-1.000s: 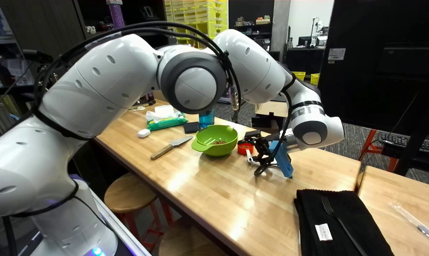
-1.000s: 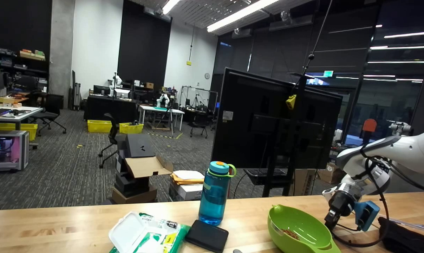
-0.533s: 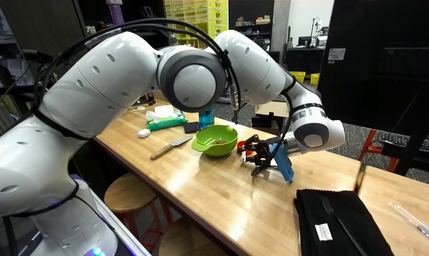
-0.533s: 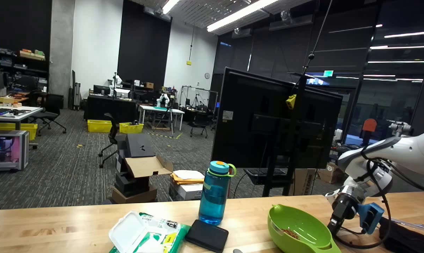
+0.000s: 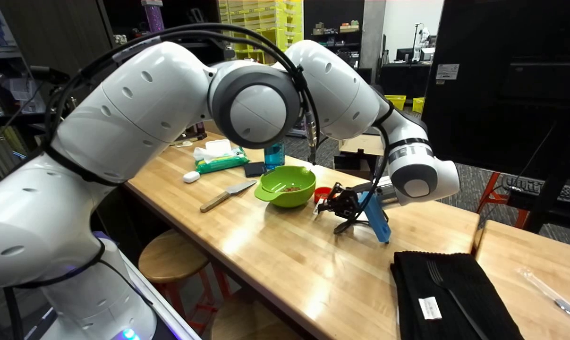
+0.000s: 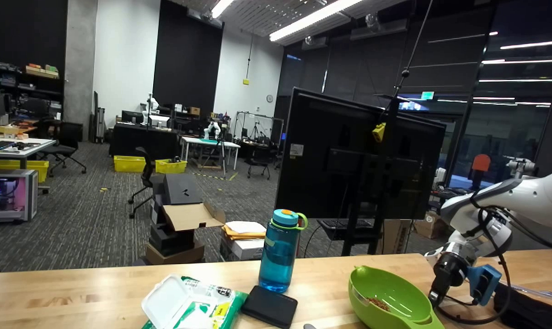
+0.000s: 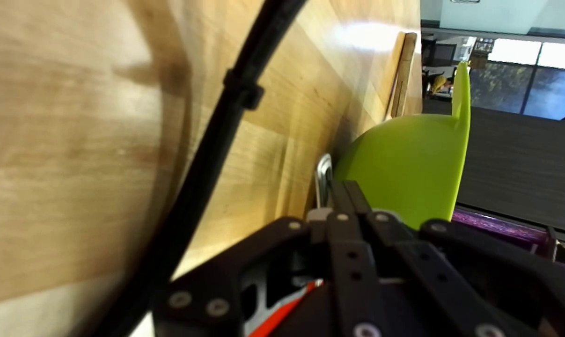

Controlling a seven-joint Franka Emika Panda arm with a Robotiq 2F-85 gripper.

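My gripper (image 5: 323, 206) is low over the wooden table, its two fingers (image 7: 341, 201) drawn together with nothing visible between them. Close to the tips lies the pale handle (image 5: 318, 207) of a small red cup (image 5: 323, 191). In the wrist view the handle's looped end (image 7: 323, 162) shows left of the fingers, then passes behind them; whether they touch it I cannot tell. Something red (image 7: 275, 321) shows through the gripper's linkage. Just beyond the fingertips stands a green bowl (image 5: 287, 200), also filling part of the wrist view, with small brown pieces (image 6: 378, 304) inside.
A knife (image 5: 214, 202), a wipes pack (image 5: 221, 163), a black case (image 6: 270, 306) and a blue bottle (image 6: 278, 260) are past the bowl. A black towel (image 5: 436, 302) with a fork on it lies nearer. My black cable (image 7: 216, 131) hangs beside the gripper.
The gripper has gone from wide open to shut and sunk slightly. The cup's handle has swung towards the bowl and the cup has slid a little the same way.
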